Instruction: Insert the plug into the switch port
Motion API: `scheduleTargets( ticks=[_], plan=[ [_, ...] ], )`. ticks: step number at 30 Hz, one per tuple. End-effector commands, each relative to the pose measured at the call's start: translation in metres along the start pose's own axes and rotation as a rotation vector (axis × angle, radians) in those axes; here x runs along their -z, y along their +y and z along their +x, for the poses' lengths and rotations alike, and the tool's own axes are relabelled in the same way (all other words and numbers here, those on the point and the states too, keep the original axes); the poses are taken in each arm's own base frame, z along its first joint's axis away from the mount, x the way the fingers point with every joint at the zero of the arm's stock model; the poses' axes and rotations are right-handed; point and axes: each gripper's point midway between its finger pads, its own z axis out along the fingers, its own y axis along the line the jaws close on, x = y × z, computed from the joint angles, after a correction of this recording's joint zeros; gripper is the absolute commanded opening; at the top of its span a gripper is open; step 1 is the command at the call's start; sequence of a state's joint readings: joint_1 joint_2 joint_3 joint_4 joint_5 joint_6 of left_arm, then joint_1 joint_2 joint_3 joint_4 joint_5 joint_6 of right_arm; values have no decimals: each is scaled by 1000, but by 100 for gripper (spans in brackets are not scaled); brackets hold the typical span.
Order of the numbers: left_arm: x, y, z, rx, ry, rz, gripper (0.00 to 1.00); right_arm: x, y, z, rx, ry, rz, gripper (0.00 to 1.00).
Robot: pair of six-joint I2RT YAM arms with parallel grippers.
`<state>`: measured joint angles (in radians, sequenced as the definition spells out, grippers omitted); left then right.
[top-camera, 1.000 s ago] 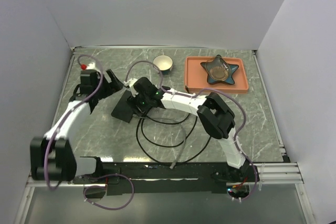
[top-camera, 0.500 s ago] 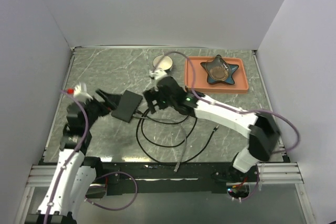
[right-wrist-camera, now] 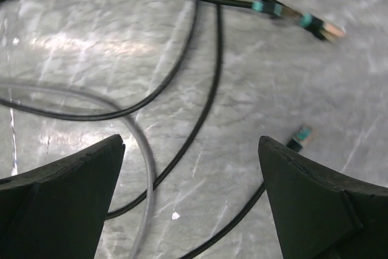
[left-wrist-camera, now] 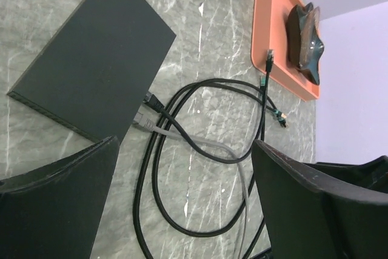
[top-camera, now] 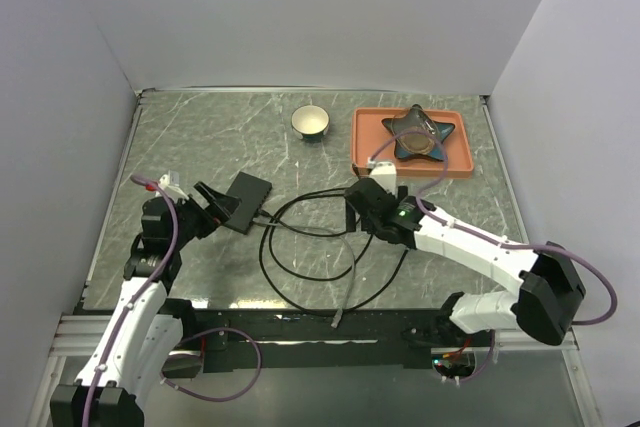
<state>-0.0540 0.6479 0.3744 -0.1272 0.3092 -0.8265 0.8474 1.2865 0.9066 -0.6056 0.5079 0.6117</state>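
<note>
Space is tight around the switch (top-camera: pixel 243 200). Your left gripper (left-wrist-camera: pixel 183 142) hovers just near-left of it, spread wide and holding nothing, with one finger (left-wrist-camera: pixel 57 192) close to the switch's near edge. At the switch's near-right edge lie a black plug (left-wrist-camera: pixel 151 100) and a grey plug (left-wrist-camera: pixel 143 122), both touching or nearly touching it. You cannot tell from either view whether they are seated in a port. From there the black cable (top-camera: pixel 300 277) loops across mid-table, and the grey cable (top-camera: pixel 342 304) runs down to the table's near edge.

Your right gripper (right-wrist-camera: pixel 192 141) hangs over those loops at mid-table, fingers wide apart and empty. Three loose plugs show under it, two (right-wrist-camera: pixel 315 25) toward the far right and one (right-wrist-camera: pixel 300 137) nearer. All lie on bare marble, short of the tray (top-camera: pixel 357 142).

The tray, with the dish (top-camera: pixel 420 134) on it, sits far right, and the cup (top-camera: pixel 311 121) stands just left of it. You have open table (top-camera: pixel 180 137) far left of the switch and at the right, near of the tray. Walls (top-camera: pixel 60 147) close in the left, far and right edges.
</note>
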Motion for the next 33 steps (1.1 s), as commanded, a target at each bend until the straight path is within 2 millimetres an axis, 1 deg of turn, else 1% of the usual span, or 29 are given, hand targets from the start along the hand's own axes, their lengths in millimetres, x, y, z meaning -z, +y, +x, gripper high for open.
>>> scheduleTargets(
  ticks=[1, 3, 5, 6, 9, 11, 12, 13, 15, 17, 20, 21, 22, 25, 28, 29, 30, 32, 33],
  plan=[
    [-3, -7, -2, -18, 14, 26, 96, 4, -36, 1, -200, -1, 127, 99],
    [-3, -5, -1, -28, 21, 15, 96, -1, -49, 3, -254, 25, 163, 99],
    [-4, -3, -2, -33, 19, 3, 96, -6, -59, 13, -282, 81, 201, 99],
    [-4, -3, -1, -32, 24, 4, 96, -11, -68, 15, -325, 103, 232, 99],
    [-4, -5, -1, -33, 28, 16, 96, -18, -81, 29, -390, 187, 264, 98],
    [-5, -5, 0, -28, 26, 20, 96, -24, -85, 42, -419, 228, 272, 93],
    [-6, -4, 0, -26, 27, 21, 96, -25, -82, 47, -438, 256, 249, 91],
    [-6, -5, 2, -23, 33, 26, 96, -28, -88, 56, -460, 280, 259, 89],
    [-7, -3, 3, -22, 38, 25, 96, -33, -86, 60, -486, 290, 230, 87],
    [-8, -3, 4, -24, 44, 21, 96, -36, -90, 72, -507, 332, 231, 84],
    [-8, -1, 4, -26, 46, 13, 96, -41, -93, 83, -525, 373, 240, 82],
    [-8, -1, 4, -27, 44, 13, 96, -43, -94, 84, -526, 377, 236, 81],
    [-8, -1, 3, -28, 42, 15, 96, -44, -93, 88, -529, 390, 234, 78],
    [-8, 0, 4, -27, 44, 13, 96, -50, -91, 95, -541, 420, 222, 65],
    [-8, 0, 4, -33, 47, 10, 96, -56, -89, 104, -541, 453, 224, 55],
    [-7, -1, 4, -33, 45, 10, 96, -58, -89, 107, -539, 465, 233, 48],
    [-7, 0, 4, -32, 46, 7, 96, -58, -91, 107, -538, 463, 239, 33],
    [-6, -1, 3, -34, 45, 6, 96, -58, -90, 106, -543, 455, 229, 19],
    [-6, -1, 3, -34, 43, 7, 96, -57, -91, 106, -546, 454, 234, 0]
  ],
)
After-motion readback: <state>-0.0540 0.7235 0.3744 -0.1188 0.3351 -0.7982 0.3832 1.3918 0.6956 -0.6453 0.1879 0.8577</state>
